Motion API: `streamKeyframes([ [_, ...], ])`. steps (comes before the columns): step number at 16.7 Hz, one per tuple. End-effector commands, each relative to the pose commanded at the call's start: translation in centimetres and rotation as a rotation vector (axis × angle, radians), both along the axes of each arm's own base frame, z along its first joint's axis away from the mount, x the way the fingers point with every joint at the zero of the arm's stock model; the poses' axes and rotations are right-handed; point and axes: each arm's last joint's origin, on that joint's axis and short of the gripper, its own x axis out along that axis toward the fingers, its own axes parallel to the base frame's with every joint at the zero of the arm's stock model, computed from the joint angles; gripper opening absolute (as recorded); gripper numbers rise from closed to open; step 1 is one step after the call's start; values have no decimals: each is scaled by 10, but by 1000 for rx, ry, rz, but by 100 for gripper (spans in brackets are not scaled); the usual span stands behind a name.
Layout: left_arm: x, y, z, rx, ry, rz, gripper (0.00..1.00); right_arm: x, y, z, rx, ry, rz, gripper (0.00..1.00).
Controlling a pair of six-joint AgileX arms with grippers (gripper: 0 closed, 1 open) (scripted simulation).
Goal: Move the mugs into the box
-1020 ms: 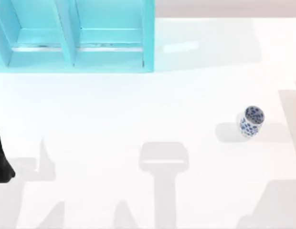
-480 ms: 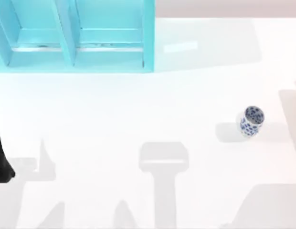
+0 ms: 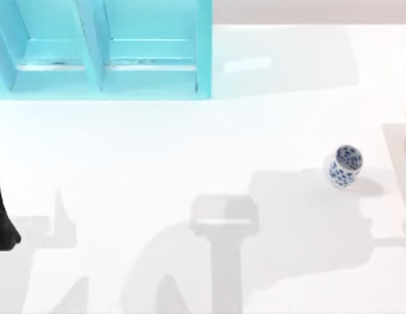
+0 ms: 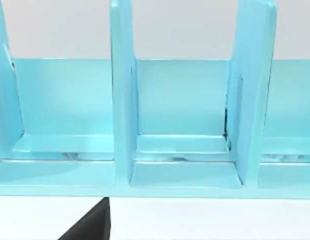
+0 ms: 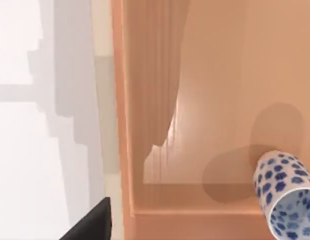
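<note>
One mug (image 3: 346,166) stands upright on the white table (image 3: 190,150), toward its right side, untouched. My right wrist view looks down into a tan wooden box (image 5: 205,100), where a second mug (image 5: 285,197) already lies on the floor, so I judge the task half done. I cannot tell whether either gripper is open or closed. My left arm (image 3: 1,216) sits parked at the table's left edge, facing the turquoise shelf (image 3: 105,49). Next move calls for bringing an open gripper down around the remaining mug, squarely and without tipping it.
</note>
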Motion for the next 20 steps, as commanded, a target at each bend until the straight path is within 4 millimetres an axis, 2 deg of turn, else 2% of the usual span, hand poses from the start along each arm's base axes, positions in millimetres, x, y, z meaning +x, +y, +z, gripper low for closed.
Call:
streamKeyframes([
  [2,0,0,0,0,0,0,100,29,41,-13,-6,1,-1,100],
  [4,0,0,0,0,0,0,100,50,93,-27,-12,-5,-1,100],
  [6,0,0,0,0,0,0,100,62,138,-40,-17,-8,0,100],
  [8,0,0,0,0,0,0,100,67,168,-49,-16,-20,0,100],
  [10,0,0,0,0,0,0,100,67,182,-49,-7,-47,0,100],
  [15,0,0,0,0,0,0,100,67,181,-49,-6,-46,-2,100],
  [17,0,0,0,0,0,0,100,68,182,-59,-6,-46,0,100],
  [20,0,0,0,0,0,0,100,70,183,-90,-6,-50,0,100],
])
